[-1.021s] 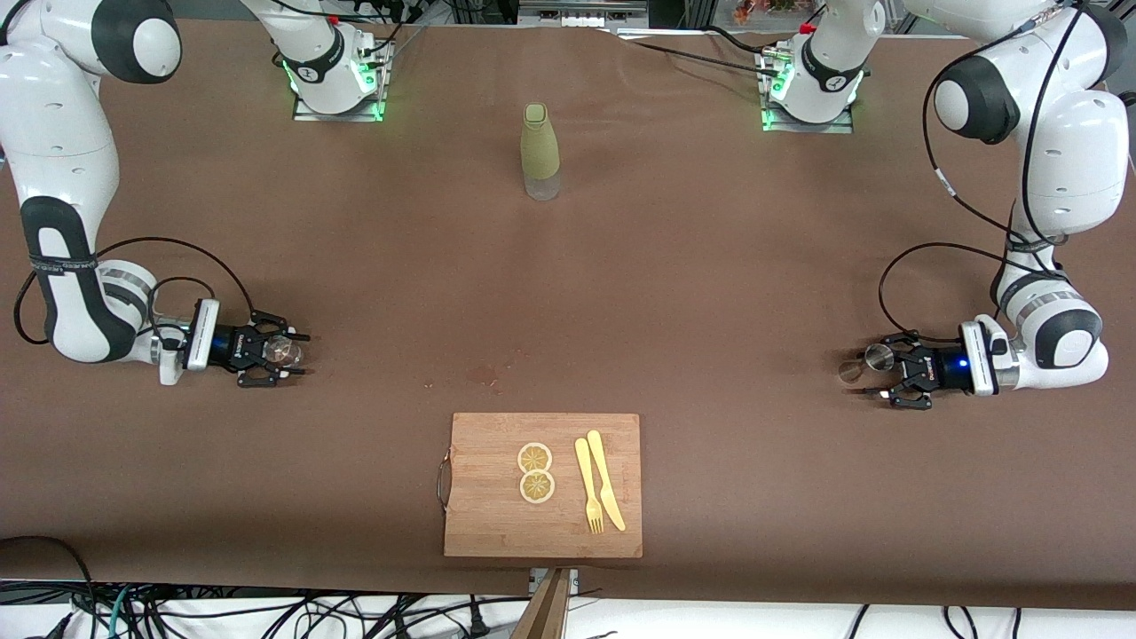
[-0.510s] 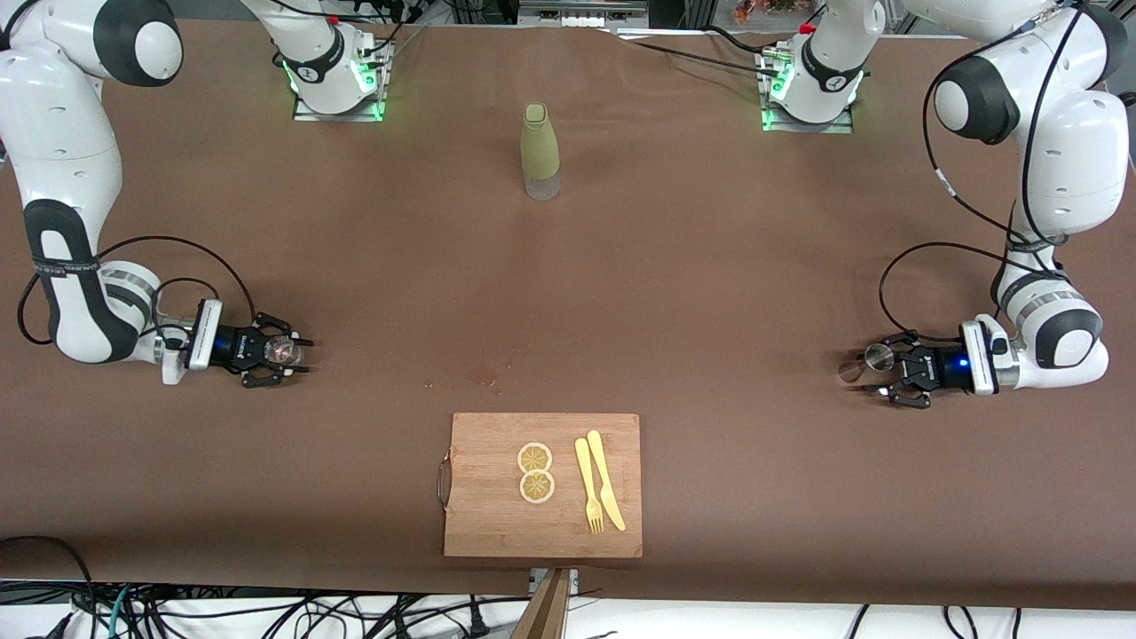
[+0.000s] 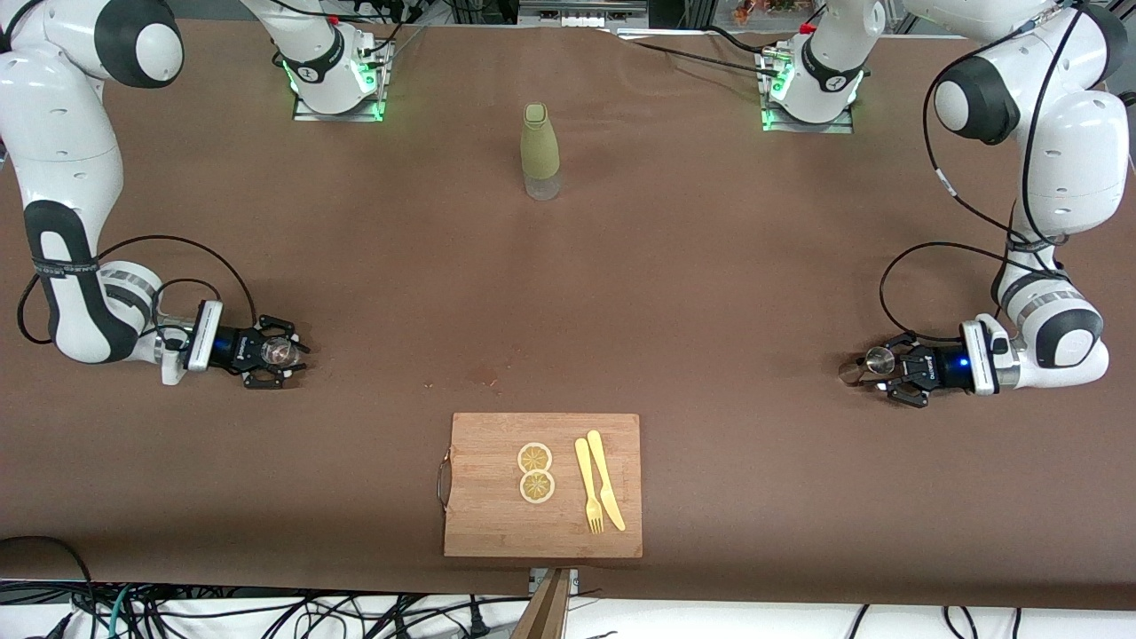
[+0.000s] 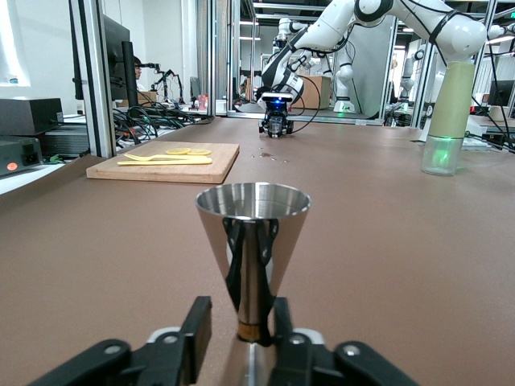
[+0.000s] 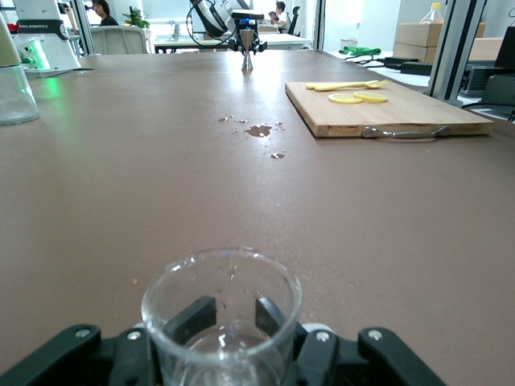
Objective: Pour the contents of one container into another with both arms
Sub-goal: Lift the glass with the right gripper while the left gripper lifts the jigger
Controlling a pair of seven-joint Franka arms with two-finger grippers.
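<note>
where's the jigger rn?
The steel jigger stands upright on the table at the left arm's end, between the left tool's fingers, level with the glass cup at the right arm's end.

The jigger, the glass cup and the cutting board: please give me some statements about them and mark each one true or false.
1. The steel jigger stands upright between the fingers of the left claw. True.
2. The glass cup sits between the fingers of the right claw. True.
3. The olive-green bottle lies on its side on the cutting board. False: it stands upright on the table, farther from the front camera than the board.
4. Two lemon slices lie on the cutting board beside a yellow fork and knife. True.
5. The jigger is already tipped over the cup. False: they are at separate ends of the table.
</note>
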